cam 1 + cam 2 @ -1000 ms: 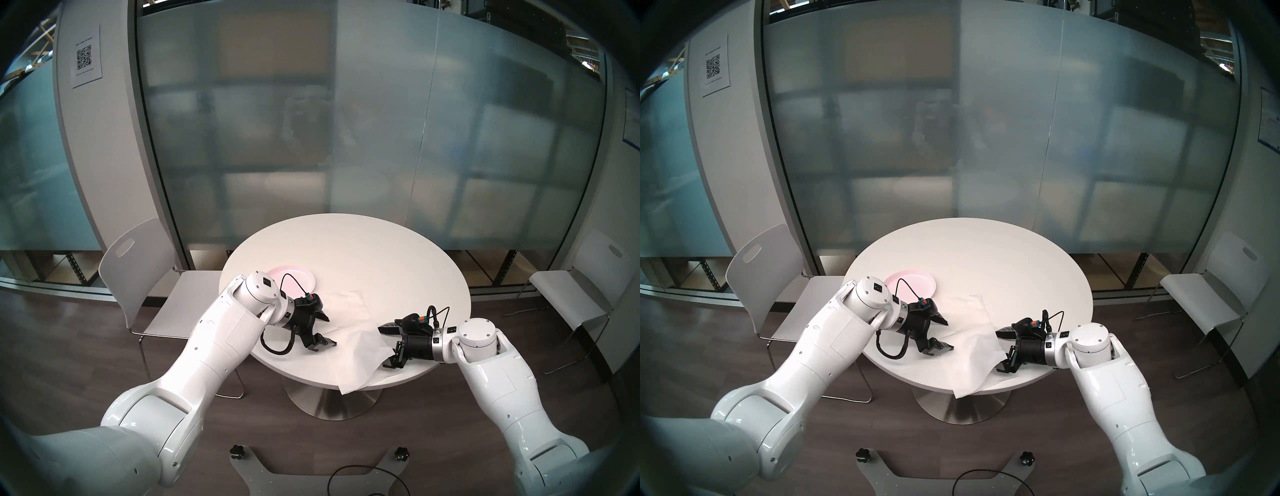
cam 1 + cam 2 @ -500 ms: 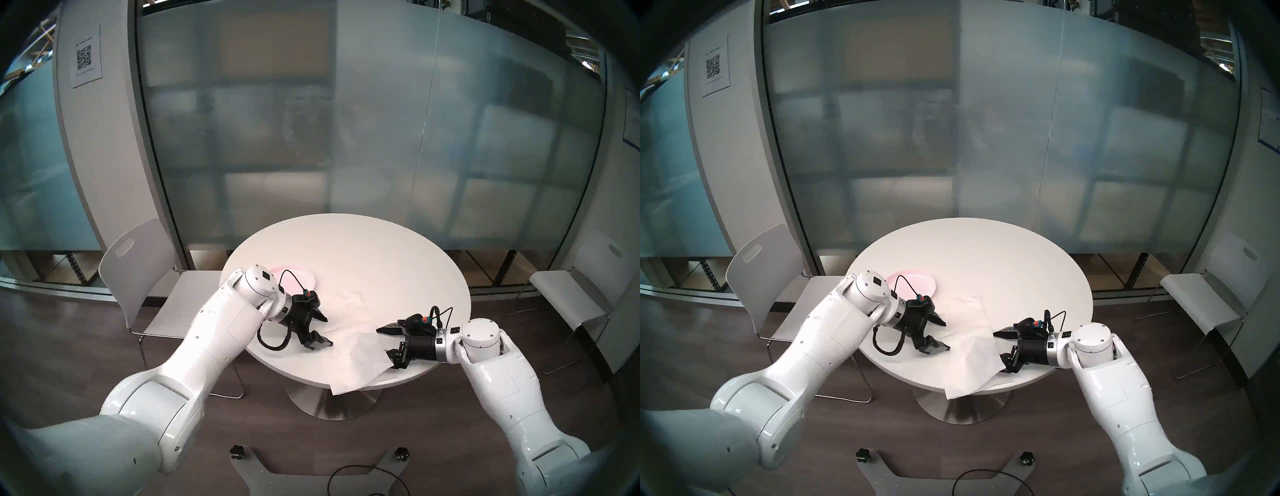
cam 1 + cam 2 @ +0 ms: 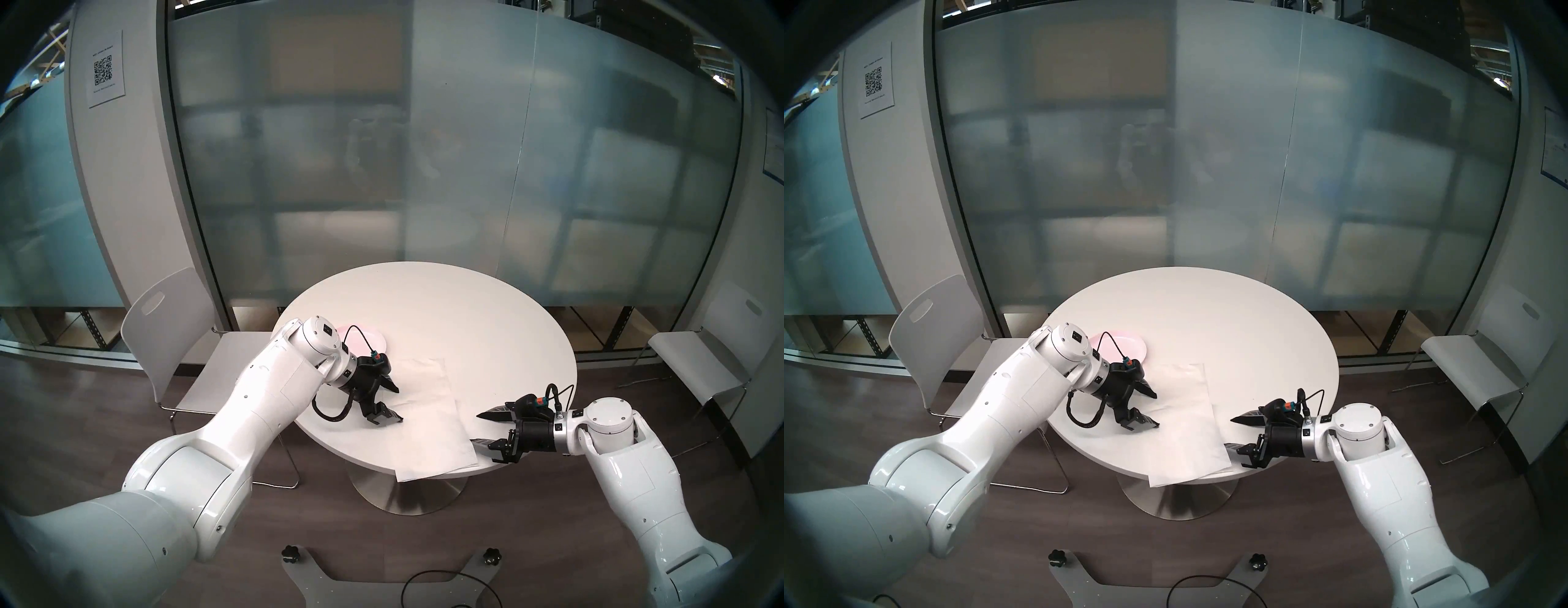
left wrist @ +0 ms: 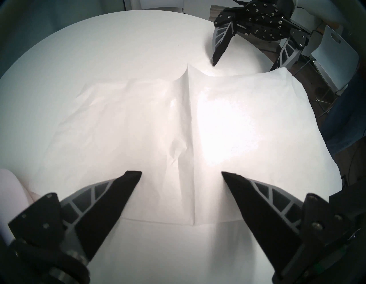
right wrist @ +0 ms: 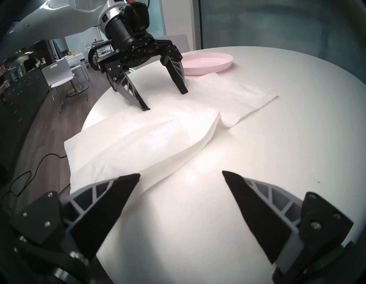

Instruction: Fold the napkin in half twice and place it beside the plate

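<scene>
White plastic chair (image 3: 169, 339) stood at the far left, beside the round white table (image 3: 445, 314). Next came the left arm, reaching in over the table's left edge, its wrist covering part of the pale pink plate (image 3: 373, 337) that sat on the table's left side. In the right wrist view the plate (image 5: 208, 63) lay just beyond the napkin's far corner, so close that I could not tell whether paper and rim touched.

The left gripper (image 3: 398, 404) hung over the napkin's left edge with its jaws spread wide and nothing between them; in its own wrist view the two black fingers (image 4: 126, 190) framed the paper without pinching it.

The napkin (image 3: 428, 416) lay spread across the table's near half, right of the plate, with a raised crease running through its middle (image 4: 189, 119). Its near corner overhung the table's near rim (image 3: 403, 475). In the right wrist view a layered edge of the paper (image 5: 198, 146) showed along its right side.

Farther right, the right gripper (image 3: 477, 429) sat just beside the napkin's right edge, released and wide apart, gripping nothing, one finger low near the table's rim. A second white chair (image 3: 695, 361) stood at the far right.
</scene>
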{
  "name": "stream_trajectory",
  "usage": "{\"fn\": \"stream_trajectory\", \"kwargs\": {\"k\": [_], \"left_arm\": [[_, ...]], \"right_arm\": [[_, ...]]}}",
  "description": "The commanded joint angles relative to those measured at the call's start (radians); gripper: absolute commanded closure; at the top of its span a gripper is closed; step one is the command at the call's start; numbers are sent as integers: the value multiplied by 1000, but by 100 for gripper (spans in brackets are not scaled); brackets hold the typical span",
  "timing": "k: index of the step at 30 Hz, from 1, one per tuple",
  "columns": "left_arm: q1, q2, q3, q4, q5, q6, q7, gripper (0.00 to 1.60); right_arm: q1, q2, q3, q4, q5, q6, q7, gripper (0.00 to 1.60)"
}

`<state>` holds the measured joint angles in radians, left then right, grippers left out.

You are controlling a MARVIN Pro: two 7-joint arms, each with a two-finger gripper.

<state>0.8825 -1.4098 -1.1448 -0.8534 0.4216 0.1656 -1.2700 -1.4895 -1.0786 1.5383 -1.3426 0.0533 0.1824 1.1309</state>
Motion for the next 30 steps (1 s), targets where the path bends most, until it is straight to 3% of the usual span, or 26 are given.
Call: {"fn": "stream_trajectory", "kwargs": {"k": [1,9,11,18,23,30], "left_arm": [[-38,4,0,3,-2,-18,-22,0],[6,29,-39,-122,-48,-9,-90,0],[24,39,-60,-188,-71,-2,-111,0],[20,46,-92,-242,-121,-11,-181,0],[81,95,-139,-338,-166,16,-213,0],[195,153,-151,-437,-181,63,-213,0]], "right_arm": [[-14,22,24,-38,13,0,16,0],[-5,17,31,-28,11,-1,25,0],[1,15,29,-24,10,-4,30,0],[11,16,27,-15,12,-13,48,0],[16,31,44,-30,16,-18,63,0],[3,48,65,-51,17,-18,84,0]]}}
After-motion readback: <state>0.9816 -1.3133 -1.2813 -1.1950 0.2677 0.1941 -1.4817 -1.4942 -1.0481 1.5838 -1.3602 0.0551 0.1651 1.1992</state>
